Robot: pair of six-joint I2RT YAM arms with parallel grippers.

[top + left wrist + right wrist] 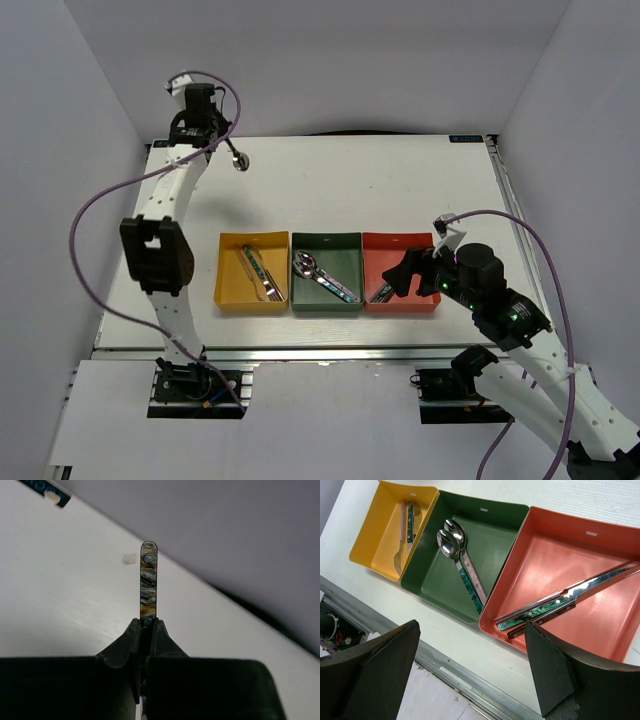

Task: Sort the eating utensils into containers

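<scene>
At the far left corner of the table (380, 180), a utensil (148, 580) is held by the left gripper (146, 622), whose jaws are closed tight on the lower end of its marbled dark handle. In the wrist view the handle is seen to project straight out beyond the fingertips, while a rounded end shows beside the gripper in the overhead view. It is judged a spoon, though this cannot be settled, and the piece is off the surface. The three trays are set in a row, touching one another, near the front edge, well apart from this grip and toward its near right. Two spoons (455, 540) are found in the green tray (326, 240), the middle one, so that is judged the destination. Forks (402, 535) are kept in the yellow tray (252, 240), which may have to be crossed on the way, and knives (560, 602) in the red tray (398, 240). The right gripper (471, 630) is held over the near edge of the red tray with jaws spread wide and nothing between them. Being just beside the green tray, it could crowd the drop.
</scene>
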